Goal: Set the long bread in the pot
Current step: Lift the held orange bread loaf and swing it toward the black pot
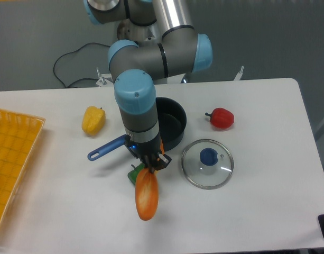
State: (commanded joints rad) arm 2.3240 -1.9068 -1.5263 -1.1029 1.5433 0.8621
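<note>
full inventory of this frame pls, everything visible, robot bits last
long bread: 1, orange with a paler streak, front centre, upper end at the gripper, hanging down
pot: 1, black, blue handle pointing front-left, centre, behind the gripper
glass lid: 1, clear with blue knob, flat on the table, right of the bread
yellow pepper: 1, yellow, left of the pot
red pepper: 1, red, right of the pot
green item: 1, green, mostly hidden behind the bread, kind unclear
tray: 1, orange mesh, left edge
table: 1, white
cable: 1, black, behind the table
arm: 1, grey with light blue caps
gripper: 1, dark, closed on the bread's upper end
</note>
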